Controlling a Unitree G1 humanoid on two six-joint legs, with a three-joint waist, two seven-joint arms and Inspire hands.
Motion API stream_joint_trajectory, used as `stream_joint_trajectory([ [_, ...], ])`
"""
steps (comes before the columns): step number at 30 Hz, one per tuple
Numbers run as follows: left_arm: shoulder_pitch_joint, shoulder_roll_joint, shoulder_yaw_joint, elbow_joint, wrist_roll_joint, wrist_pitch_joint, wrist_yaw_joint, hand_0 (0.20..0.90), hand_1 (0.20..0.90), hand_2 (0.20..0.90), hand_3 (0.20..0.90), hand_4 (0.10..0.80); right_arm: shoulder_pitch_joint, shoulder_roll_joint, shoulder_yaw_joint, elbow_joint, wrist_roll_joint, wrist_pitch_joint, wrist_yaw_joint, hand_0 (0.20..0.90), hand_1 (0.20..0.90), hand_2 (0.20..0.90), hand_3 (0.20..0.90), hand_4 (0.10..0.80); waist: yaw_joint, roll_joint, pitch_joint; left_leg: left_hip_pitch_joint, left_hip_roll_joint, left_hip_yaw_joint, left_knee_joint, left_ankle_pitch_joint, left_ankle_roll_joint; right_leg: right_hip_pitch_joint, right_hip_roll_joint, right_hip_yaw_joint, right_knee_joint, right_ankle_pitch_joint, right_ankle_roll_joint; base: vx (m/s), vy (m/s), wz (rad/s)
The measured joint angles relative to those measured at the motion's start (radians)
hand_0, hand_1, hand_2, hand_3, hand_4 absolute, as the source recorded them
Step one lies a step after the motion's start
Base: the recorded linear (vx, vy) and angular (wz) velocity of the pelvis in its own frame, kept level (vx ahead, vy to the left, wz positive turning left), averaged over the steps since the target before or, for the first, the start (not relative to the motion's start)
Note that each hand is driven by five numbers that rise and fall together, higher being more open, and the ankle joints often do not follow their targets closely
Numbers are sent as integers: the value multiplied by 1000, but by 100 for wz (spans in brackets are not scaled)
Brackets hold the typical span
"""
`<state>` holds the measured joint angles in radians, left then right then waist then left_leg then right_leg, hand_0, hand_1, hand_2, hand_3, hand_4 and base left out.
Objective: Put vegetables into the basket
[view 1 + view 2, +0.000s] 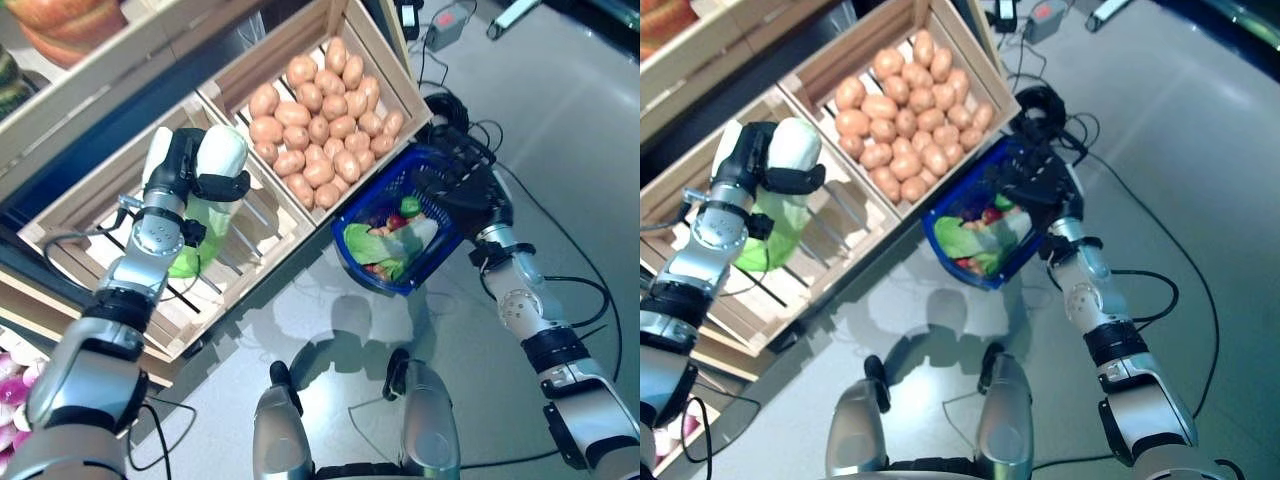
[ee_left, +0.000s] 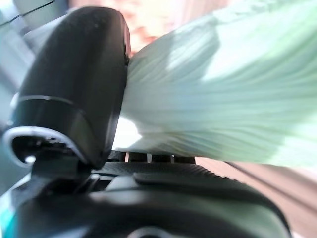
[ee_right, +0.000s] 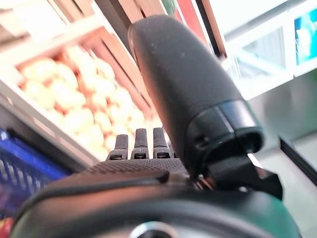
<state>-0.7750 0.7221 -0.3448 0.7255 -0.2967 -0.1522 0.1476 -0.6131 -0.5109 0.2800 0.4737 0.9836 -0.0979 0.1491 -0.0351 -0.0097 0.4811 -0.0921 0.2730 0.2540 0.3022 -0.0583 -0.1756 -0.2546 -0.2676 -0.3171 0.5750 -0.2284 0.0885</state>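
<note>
My left hand [image 1: 187,168] is shut on a pale green and white leafy cabbage [image 1: 213,200] and holds it above a wooden crate [image 1: 95,215] on the stand. In the left wrist view the cabbage's ribbed leaves [image 2: 223,94] press against my thumb [image 2: 79,89]. The blue plastic basket [image 1: 375,198] stands on the floor by the stand, with a green leafy vegetable [image 1: 370,243], a red round one [image 1: 396,222] and others in it. My right hand [image 1: 462,180] is open just over the basket's far rim, fingers straight [image 3: 141,144].
A wooden crate [image 1: 385,60] of tan potatoes stands next to the basket, between it and my left hand. Black cables [image 1: 560,215] loop on the grey floor to the right. A grey box [image 1: 450,22] lies on the floor behind the stand.
</note>
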Motion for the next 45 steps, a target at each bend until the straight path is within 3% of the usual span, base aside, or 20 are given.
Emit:
stream_joint_trajectory([
  [2, 46, -70, 33, -22, -83, -3, -34, 300, 300, 300, 300, 400, 11, 17, 27, -1, -5, 63, 32, 900, 900, 900, 900, 800, -1, 13, -23, 78, -1, 2, -58, 8, -2, 85, 10, -19, -48, 5, 9, 125, -63, 12],
  [4, 92, -134, 40, -33, -147, -6, -63, 300, 300, 300, 300, 400, 34, 26, 58, -1, -36, 123, 79, 900, 900, 900, 900, 800, 2, 23, -107, 87, -11, 10, -111, 27, 3, 95, 15, -25, -91, 15, 24, 134, -54, 16],
  [7, 137, -214, 43, -59, -221, -6, -115, 300, 300, 300, 300, 400, 35, 42, 118, 0, -46, 202, 121, 900, 900, 900, 900, 800, 4, 36, -144, 165, -23, 26, -176, 43, 9, 189, 27, -27, -176, 35, 50, 106, -46, 14],
  [10, 202, -276, 42, -84, -306, -6, -165, 300, 300, 300, 300, 400, 62, 72, 160, -1, -78, 242, 151, 900, 900, 900, 900, 800, 12, 37, -226, 195, -34, 29, -223, 51, 16, 237, 38, -26, -260, 66, 69, 78, -49, 6],
  [14, 235, -323, 42, -100, -348, -6, -207, 300, 300, 300, 300, 400, 69, 99, 202, -1, -83, 267, 152, 900, 900, 900, 900, 800, 18, 33, -266, 243, -42, 29, -269, 59, 21, 326, 60, -27, -387, 118, 88, 45, -32, 8],
  [22, 275, -336, 42, -143, -386, -5, -222, 300, 300, 300, 300, 400, 72, 138, 208, 3, -91, 294, 152, 900, 900, 900, 900, 800, 30, 8, -311, 277, -67, 24, -315, 70, 35, 427, 72, -29, -561, 203, 107, 32, -23, 7],
  [29, 340, -352, 40, -159, -403, -5, -224, 300, 300, 300, 300, 400, 110, 169, 209, 14, -126, 308, 152, 900, 900, 900, 900, 800, 30, -13, -363, 299, -67, 20, -347, 83, 32, 454, 83, -30, -597, 213, 106, 39, -9, 2],
  [36, 376, -386, 36, -167, -429, 3, -234, 300, 300, 300, 300, 400, 115, 177, 213, 38, -157, 333, 152, 900, 900, 900, 900, 800, 30, -17, -368, 316, -69, 3, -378, 106, 32, 482, 90, -47, -630, 230, 106, 32, -10, 7],
  [45, 411, -397, 25, -171, -581, 32, -293, 300, 300, 300, 300, 400, 115, 209, 204, 127, -156, 346, 152, 900, 900, 900, 900, 800, 49, -33, -384, 324, -70, -1, -385, 111, 32, 495, 92, -49, -644, 237, 105, 4, -3, 1],
])
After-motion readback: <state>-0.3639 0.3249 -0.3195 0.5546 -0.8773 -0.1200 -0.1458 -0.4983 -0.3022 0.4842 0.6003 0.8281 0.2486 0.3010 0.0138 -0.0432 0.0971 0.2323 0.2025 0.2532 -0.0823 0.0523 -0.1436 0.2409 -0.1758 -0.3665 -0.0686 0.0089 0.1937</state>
